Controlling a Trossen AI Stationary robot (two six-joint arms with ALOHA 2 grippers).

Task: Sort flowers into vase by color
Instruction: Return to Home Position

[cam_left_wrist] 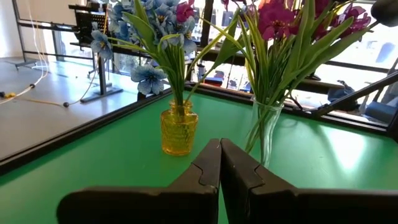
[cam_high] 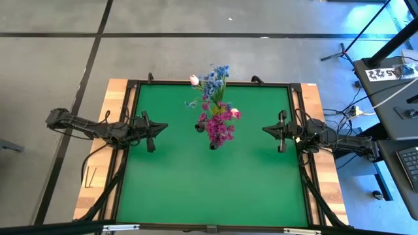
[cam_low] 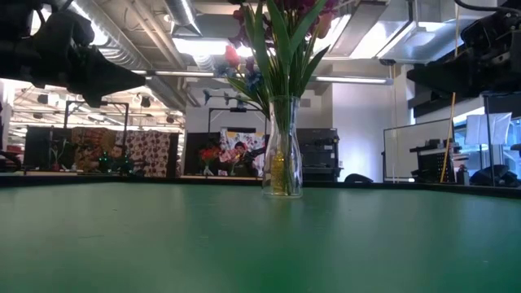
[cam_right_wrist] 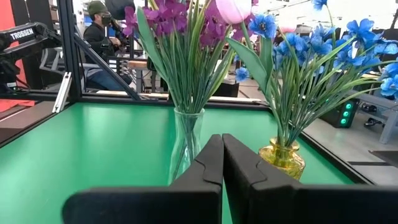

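Two vases stand on the green table near its far middle. A clear glass vase (cam_low: 282,155) (cam_right_wrist: 185,146) (cam_left_wrist: 264,134) holds magenta sprays (cam_high: 219,127) (cam_right_wrist: 163,15) and a white-pink tulip bud (cam_right_wrist: 233,9). A squat yellow glass vase (cam_left_wrist: 178,129) (cam_right_wrist: 283,158) holds blue sprays (cam_high: 215,78) (cam_left_wrist: 152,12) (cam_right_wrist: 367,34) plus a pink bud (cam_high: 194,79). My left gripper (cam_high: 159,126) (cam_left_wrist: 220,163) hovers at the table's left side, shut. My right gripper (cam_high: 269,130) (cam_right_wrist: 222,158) hovers at the right side, shut. Both point toward the vases.
The green mat (cam_high: 209,183) lies bare in front of the vases, framed by a black rail (cam_high: 124,156). A person (cam_right_wrist: 102,34) sits in the room beyond the table. Room equipment and stands lie past the far edge.
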